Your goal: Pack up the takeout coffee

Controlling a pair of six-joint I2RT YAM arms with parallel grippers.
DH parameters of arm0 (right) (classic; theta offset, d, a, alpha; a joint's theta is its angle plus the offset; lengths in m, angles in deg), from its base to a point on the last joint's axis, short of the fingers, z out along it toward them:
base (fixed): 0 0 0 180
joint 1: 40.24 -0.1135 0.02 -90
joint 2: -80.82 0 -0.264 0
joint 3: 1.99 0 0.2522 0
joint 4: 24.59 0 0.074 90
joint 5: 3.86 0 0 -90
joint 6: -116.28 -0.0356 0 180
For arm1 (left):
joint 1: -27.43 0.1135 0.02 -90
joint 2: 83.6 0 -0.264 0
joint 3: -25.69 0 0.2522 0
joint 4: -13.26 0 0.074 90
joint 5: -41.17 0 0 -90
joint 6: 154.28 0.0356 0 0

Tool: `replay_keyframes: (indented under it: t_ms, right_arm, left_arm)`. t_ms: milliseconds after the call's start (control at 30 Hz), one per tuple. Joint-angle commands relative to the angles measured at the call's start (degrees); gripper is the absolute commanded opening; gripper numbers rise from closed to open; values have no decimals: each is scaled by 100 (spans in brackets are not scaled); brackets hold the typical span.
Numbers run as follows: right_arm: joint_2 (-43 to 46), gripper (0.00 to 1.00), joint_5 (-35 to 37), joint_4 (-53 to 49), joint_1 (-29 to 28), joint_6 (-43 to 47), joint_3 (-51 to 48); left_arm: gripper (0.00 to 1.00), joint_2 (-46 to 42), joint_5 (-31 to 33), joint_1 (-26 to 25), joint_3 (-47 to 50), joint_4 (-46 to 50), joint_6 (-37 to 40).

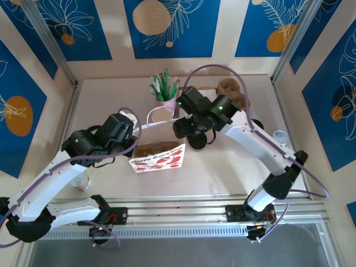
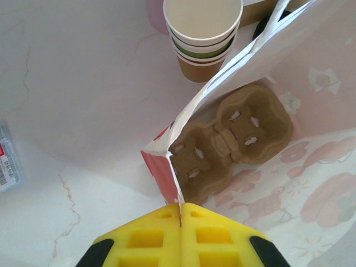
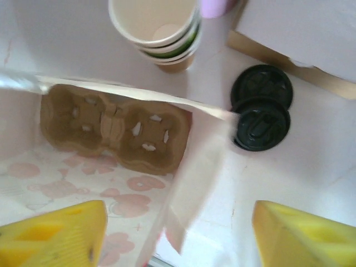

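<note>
Yellow fingers (image 2: 150, 239) of the left gripper (image 2: 181, 210) sit closest to the lens. They are pressed together on the rim of the paper bag (image 2: 311, 183), pinching it at the corner where the pale lining meets the red-printed outer face.

The right gripper (image 3: 178, 236) is spread wide at the bag's opposite end. One finger is over the bag's inside and the other outside it, with the end wall between them. Whether either finger touches the paper cannot be told.

The bag stands upright on the table (image 1: 222, 167) with its mouth open. On the near side of the bag, partly under the left arm, a single cup (image 1: 82, 181) stands well apart from it.

Down on the bag's floor lies the brown pulp cup carrier (image 2: 231, 139), flat, wells facing up.

Just outside the bag's far wall stands a stack of paper cups (image 3: 156, 25), nested with mouths up, near the bag but apart from it.

Beside the bag's end on the right arm's side, two black lids (image 3: 261, 108) lie on the table. They overlap one another, just beside the bag's corner.

Beyond the cups from the bag is a pink cup (image 1: 166, 101) holding green straws. Farther back from the bag, toward the rear wall, rests a pile of brown pulp pieces (image 1: 231, 89).
</note>
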Motion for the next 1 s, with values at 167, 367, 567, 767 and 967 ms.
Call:
replay_keyframes:
  t_ms: [167, 367, 567, 767, 967]
  right_arm:
    - [1252, 99, 83, -59, 1741, -211, -822]
    - [1567, 99, -225, 106, 3397, -493, -1473]
    - [1325, 99, -978, 250, 4701, -762, -1949]
    - [953, 99, -1391, 558, 5335, -850, -2360]
    - [445, 99, -1190, 612, 5405, -960, -2302]
  left_arm:
    - [0, 28, -537, 435, 178, -286, 371]
    - [0, 180, -1175, 849, 305, -530, 682]
    - [0, 297, -1336, 996, 286, -599, 882]
    - [0, 223, -1332, 992, 280, -721, 887]
    - [0, 167, -1310, 998, 372, -889, 898]
